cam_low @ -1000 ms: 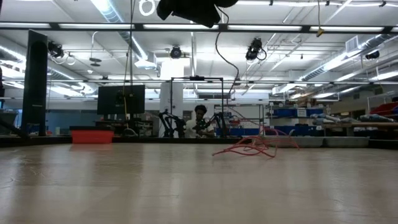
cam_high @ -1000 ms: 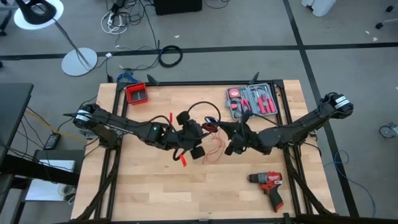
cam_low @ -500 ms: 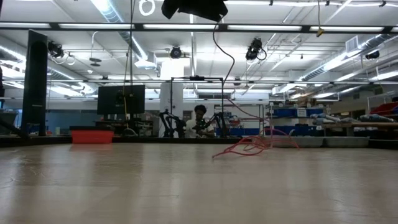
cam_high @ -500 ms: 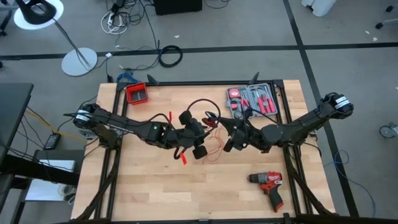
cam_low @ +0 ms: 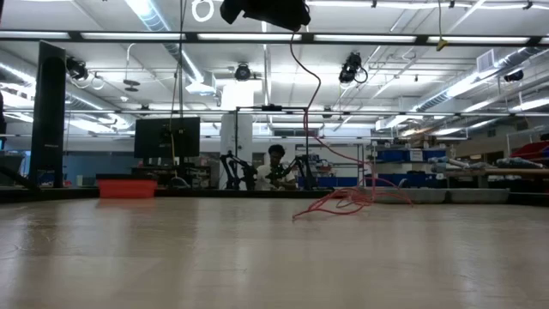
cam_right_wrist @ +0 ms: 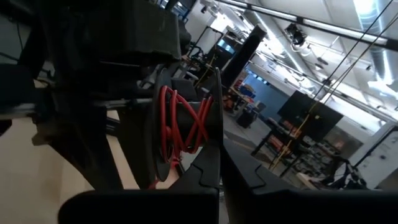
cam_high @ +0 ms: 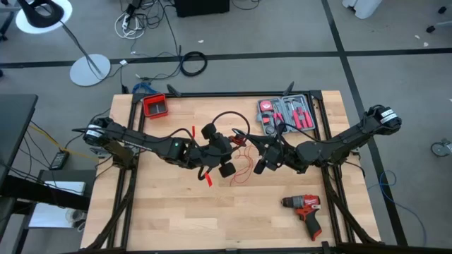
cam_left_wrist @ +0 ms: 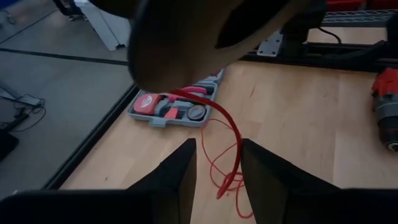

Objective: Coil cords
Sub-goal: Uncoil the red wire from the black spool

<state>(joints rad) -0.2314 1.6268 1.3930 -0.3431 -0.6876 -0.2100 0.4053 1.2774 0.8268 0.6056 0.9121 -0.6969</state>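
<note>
From above, we are looking down at the whole table [cam_high: 169, 212]. On the left side a red bin [cam_high: 155, 106] is sitting near the far corner. The left gripper [cam_high: 224, 161] is hanging over the middle of the table. The cords [cam_high: 241, 156] are lying in a loose red tangle between the two grippers. The right gripper [cam_high: 248, 143] is just beside them. A tool case [cam_high: 286, 115] is sitting near the far right, and a red drill [cam_high: 305, 209] is lying near the right front.

The low view is showing us something else. There the cords [cam_low: 343, 202] are resting on the table, and one strand is going up to a dark gripper at the top. A person is sitting far back in the room.

In the left wrist view we are seeing the left gripper [cam_left_wrist: 219, 165] with its fingers [cam_left_wrist: 177, 171] standing apart. A red strand [cam_left_wrist: 225, 134] is hanging down between them. We cannot tell if the fingers are touching it.

In the right wrist view the right gripper [cam_right_wrist: 214, 165] is closed tight. Red loops [cam_right_wrist: 183, 121] are wound just in front of it. We cannot tell if it is pinching them.
</note>
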